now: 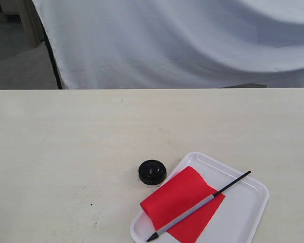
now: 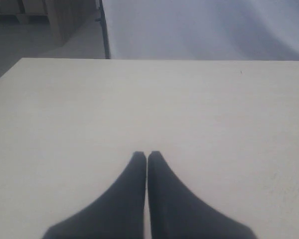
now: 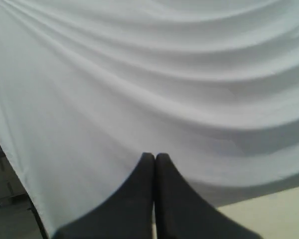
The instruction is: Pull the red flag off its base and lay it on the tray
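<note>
White tray [image 1: 251, 200], nearest, five o'clock on table [image 1: 66, 152]; red flag [image 1: 175, 197] flat inside, tip toward seven o'clock; black base [image 1: 152, 172] just beside tray at ten o'clock; left gripper [image 2: 147, 155] clenched, nothing held; right gripper [image 3: 155, 156] clenched, nothing held.

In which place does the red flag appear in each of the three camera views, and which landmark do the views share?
Exterior view: the red flag lies flat on the tray, at the lower right, next to the base.
Left wrist view: not in it; it shows the table and the backdrop.
Right wrist view: not in it.
Shared landmark: the white cloth hanging behind the table.
</note>
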Robot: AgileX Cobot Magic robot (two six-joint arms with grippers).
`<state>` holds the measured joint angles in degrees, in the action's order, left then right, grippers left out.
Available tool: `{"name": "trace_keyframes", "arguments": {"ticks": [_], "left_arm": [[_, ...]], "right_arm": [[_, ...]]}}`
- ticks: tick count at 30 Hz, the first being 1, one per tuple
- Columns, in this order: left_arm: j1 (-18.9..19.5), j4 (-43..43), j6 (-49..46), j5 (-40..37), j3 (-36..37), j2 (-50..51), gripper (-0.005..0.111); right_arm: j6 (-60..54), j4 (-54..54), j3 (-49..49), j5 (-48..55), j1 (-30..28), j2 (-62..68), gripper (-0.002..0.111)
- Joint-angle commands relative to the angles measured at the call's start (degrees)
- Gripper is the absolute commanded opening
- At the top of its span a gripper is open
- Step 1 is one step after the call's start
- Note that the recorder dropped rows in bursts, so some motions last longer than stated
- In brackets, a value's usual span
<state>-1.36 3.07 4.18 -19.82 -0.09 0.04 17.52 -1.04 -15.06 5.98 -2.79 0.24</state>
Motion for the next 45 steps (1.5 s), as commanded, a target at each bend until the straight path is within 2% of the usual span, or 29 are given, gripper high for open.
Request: {"name": "trace_keyframes", "arguments": {"ticks": [1,12,15,32,36,45], "left_arm": [[0.02,-0.07,0.13,0.11,0.09,-0.04,0.001],[0.02,-0.07,0.13,0.11,0.09,-0.04,0.001],[0.02,-0.07,0.13,0.11,0.09,-0.04,0.001],[0.02,-0.07,0.13,0.11,0.09,-0.04,0.001],[0.02,-0.07,0.13,0.11,0.09,-0.04,0.001],[0.02,-0.07,0.13,0.11,0.09,-0.04,0.001]], "right_arm": [[0.06,-0.39,1.94,2.88,0.26,-0.24,-0.001],[-1.19,-0.39,15.06,2.15,0.26,-0.24,-0.001],[-1.67,1.04,15.06,6.58,0.26,-0.24,-0.001],[-7.34,1.53,15.06,6.26,0.26,-0.24,-0.001],[-12.6,1.53,15.06,7.68,0.26,-0.24,-0.001],[-12.74,1.53,15.06,7.81,0.26,-0.24,-0.001]]}}
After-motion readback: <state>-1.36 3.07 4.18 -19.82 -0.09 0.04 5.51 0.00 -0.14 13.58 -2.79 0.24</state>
